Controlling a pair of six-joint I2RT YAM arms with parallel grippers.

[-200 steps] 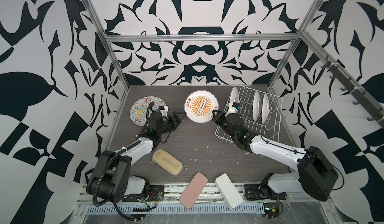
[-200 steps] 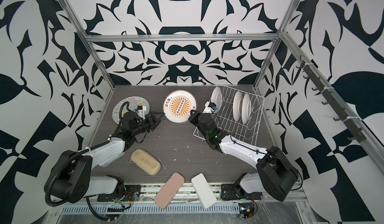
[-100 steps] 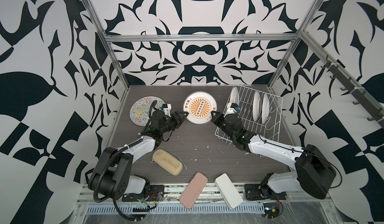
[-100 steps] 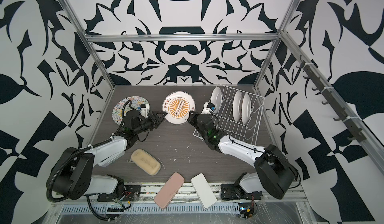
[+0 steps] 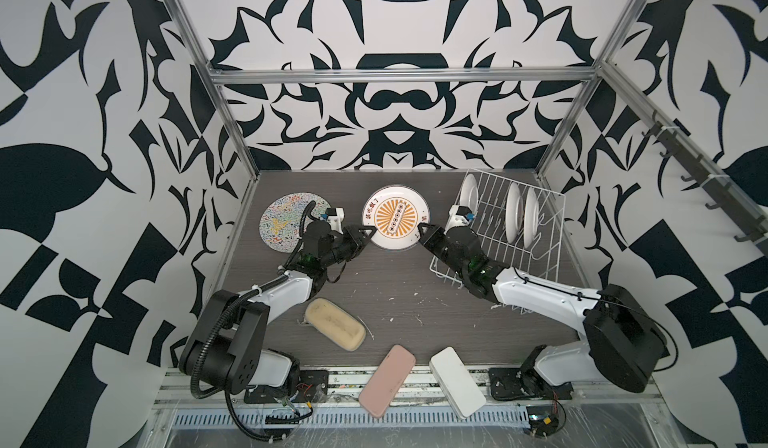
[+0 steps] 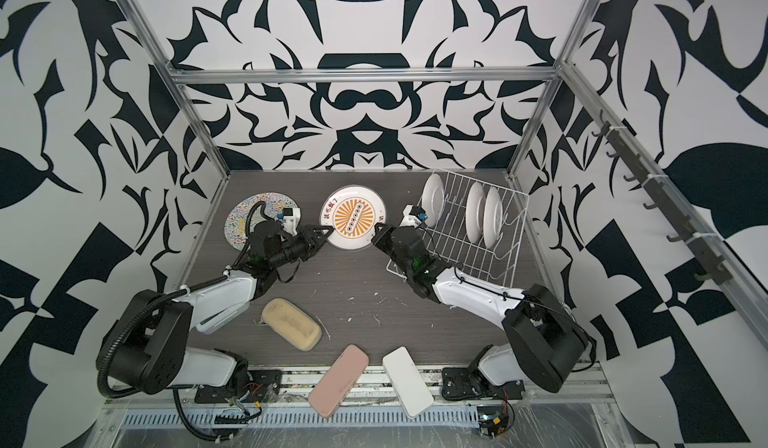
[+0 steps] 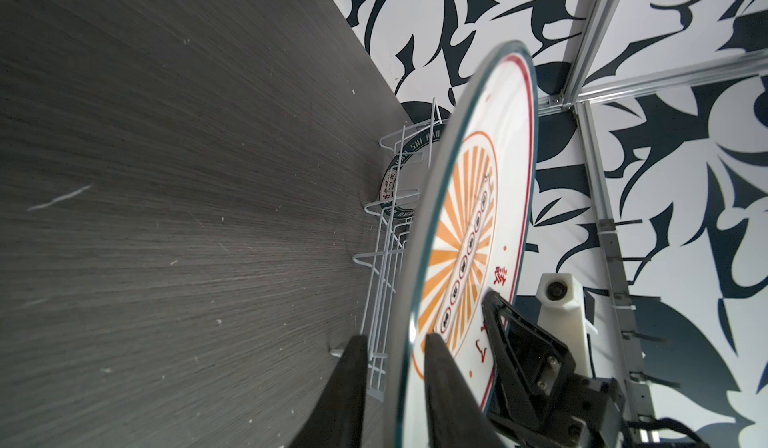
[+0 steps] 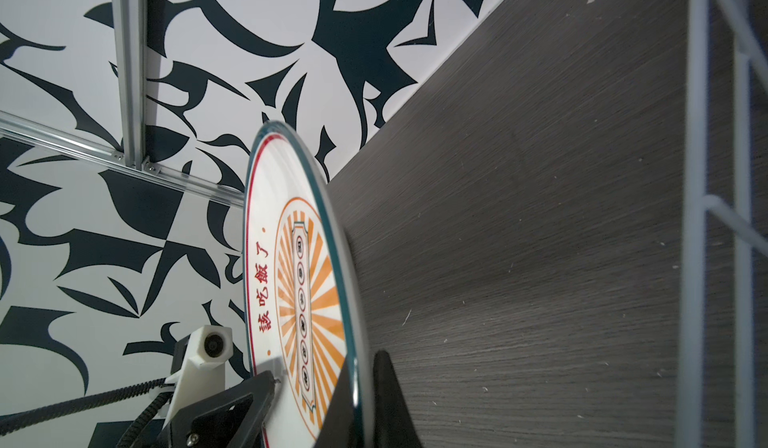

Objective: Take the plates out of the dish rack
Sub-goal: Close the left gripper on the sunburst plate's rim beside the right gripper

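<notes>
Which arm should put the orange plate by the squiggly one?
Left. The left gripper straddles the rim of the orange plate, and the squiggly plate lies beside that arm, far from the right gripper.

We log a dark table: squiggle plate flat rear left, dish rack rear right, beige pad front left, pink pad and white pad at front edge.

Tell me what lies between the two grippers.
The sunburst plate fills that stretch, as both top views show. The right gripper is shut on one side of its rim, and the left gripper straddles the opposite side.
</notes>
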